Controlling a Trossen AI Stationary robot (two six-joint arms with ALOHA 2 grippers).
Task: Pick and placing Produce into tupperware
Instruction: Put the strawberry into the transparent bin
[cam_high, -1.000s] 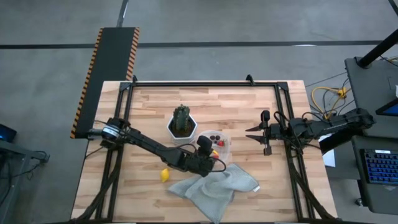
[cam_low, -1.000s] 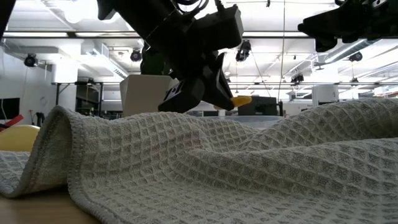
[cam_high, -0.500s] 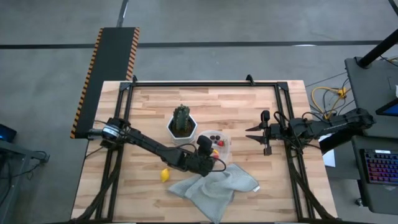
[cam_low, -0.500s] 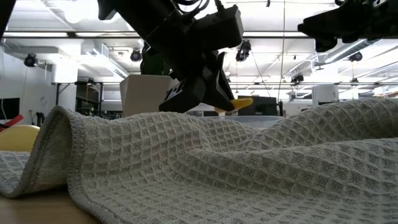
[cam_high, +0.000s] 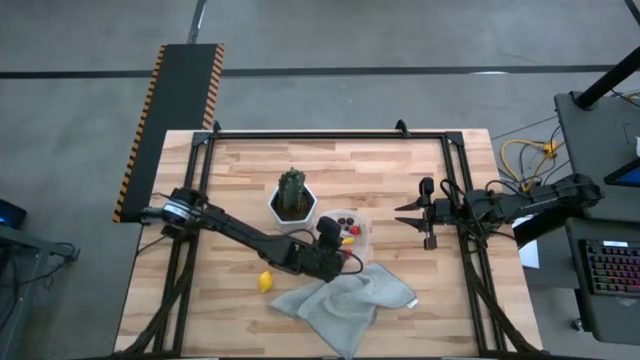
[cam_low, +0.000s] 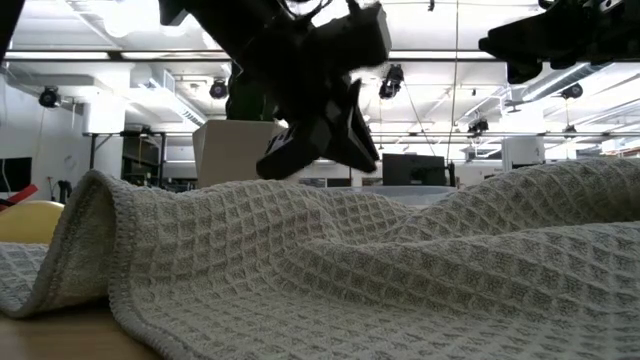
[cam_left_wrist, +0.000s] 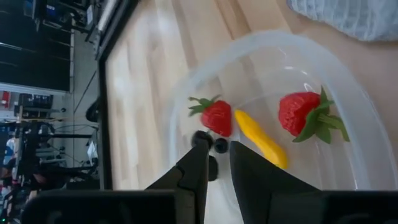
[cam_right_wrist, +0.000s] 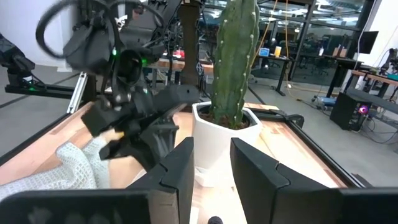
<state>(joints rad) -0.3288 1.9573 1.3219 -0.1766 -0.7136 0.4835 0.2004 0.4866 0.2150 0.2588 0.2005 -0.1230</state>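
Clear plastic marks the tub (cam_high: 352, 228), which sits mid-table just right of the white pot (cam_high: 292, 207) with its cactus (cam_high: 292, 188). Already in it are two strawberries (cam_left_wrist: 304, 114), some dark berries (cam_left_wrist: 212, 144) and a yellow piece (cam_left_wrist: 260, 138). The left claw (cam_high: 331, 241) hangs over the tub's near-left edge, its fingers (cam_left_wrist: 194, 169) a narrow gap apart with nothing between them — the wrist view shows the yellow piece lying loose on the tub floor below, so that drop looks done.

What remains in view is one more yellow fruit (cam_high: 265, 281) on the bare wood, left of the grey cloth (cam_high: 345, 298) and to the left and nearer than the left claw. That direction is what the next move would turn on: the left arm already reaches past the spot, so I judge it far the closer of the two, needing only to draw back and down to the left. The fruit is too small here to read a long axis. The right claw (cam_high: 414, 219) waits well off at the right side of the table, fingers parted and empty.
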